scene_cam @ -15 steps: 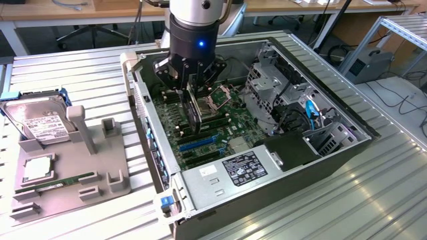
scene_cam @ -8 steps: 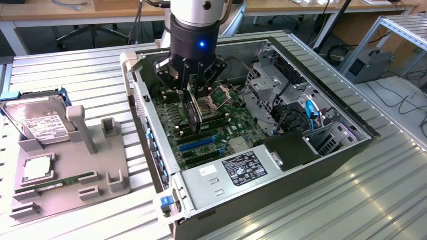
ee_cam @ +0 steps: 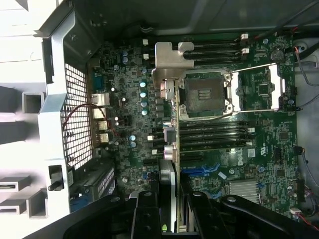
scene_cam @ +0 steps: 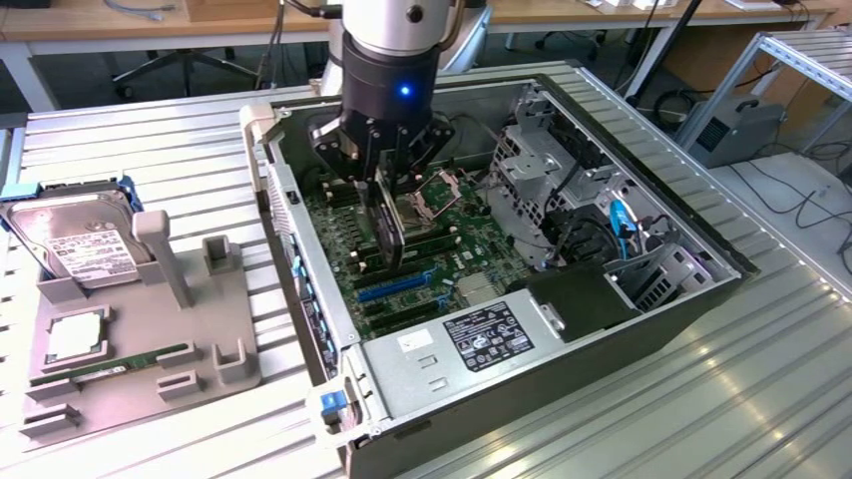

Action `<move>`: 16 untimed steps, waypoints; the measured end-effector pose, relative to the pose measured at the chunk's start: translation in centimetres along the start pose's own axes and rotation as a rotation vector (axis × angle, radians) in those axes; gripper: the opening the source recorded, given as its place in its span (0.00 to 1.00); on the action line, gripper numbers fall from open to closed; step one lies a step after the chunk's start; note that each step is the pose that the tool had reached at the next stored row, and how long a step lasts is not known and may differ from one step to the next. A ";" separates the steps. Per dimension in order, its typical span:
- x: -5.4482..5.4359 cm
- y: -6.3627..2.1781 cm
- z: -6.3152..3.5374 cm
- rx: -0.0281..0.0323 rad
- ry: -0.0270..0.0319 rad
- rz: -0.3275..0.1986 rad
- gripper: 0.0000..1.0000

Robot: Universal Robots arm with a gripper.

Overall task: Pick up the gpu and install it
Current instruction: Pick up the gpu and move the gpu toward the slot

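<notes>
The gpu (scene_cam: 389, 228), a thin dark card, hangs edge-on inside the open computer case (scene_cam: 692, 299), just above the green motherboard (scene_cam: 460, 254). My gripper (scene_cam: 382, 178) is shut on its upper edge. In the wrist view the gpu (ee_cam: 175, 144) runs as a narrow strip away from my gripper (ee_cam: 172, 201). Its silver bracket (ee_cam: 169, 63) is at the far end, beside the empty CPU socket (ee_cam: 205, 93). A black finger (ee_cam: 148, 211) presses on each side of the card. The blue expansion slots (scene_cam: 394, 288) lie on the board below and slightly ahead of the card.
On the exterior view's left a grey holder (scene_cam: 147, 344) carries a silver hard drive (scene_cam: 80, 247), a CPU (scene_cam: 76, 335) and a green RAM stick (scene_cam: 118, 363). Inside the case, a metal drive cage (scene_cam: 536, 165) and cables (scene_cam: 620, 225) crowd the side on the exterior view's right.
</notes>
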State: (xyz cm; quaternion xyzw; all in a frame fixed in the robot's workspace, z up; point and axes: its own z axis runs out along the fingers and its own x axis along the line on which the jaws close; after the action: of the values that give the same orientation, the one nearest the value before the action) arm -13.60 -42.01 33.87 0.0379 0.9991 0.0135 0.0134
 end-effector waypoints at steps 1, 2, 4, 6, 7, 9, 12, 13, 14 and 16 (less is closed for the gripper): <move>0.0 0.00 0.03 0.0000 0.0000 0.000 0.27; 0.0 0.00 0.06 0.0000 0.0000 0.000 0.27; -0.1 0.00 0.09 0.0000 0.0000 0.000 0.27; -0.1 0.01 0.13 -0.0001 -0.0001 0.000 0.27; -0.1 0.01 0.14 0.0000 0.0000 0.000 0.27; -0.2 0.01 0.19 -0.0001 -0.0001 0.000 0.27; -0.3 0.01 0.26 -0.0002 -0.0001 0.000 0.27; -0.3 0.02 0.28 -0.0002 -0.0001 0.000 0.27; -0.4 0.02 0.31 -0.0001 -0.0001 0.000 0.27; -0.7 0.04 0.36 0.0002 0.0001 0.000 0.27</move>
State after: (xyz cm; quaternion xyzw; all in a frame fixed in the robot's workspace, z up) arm -12.93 -42.01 33.53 0.0379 0.9991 0.0134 0.0133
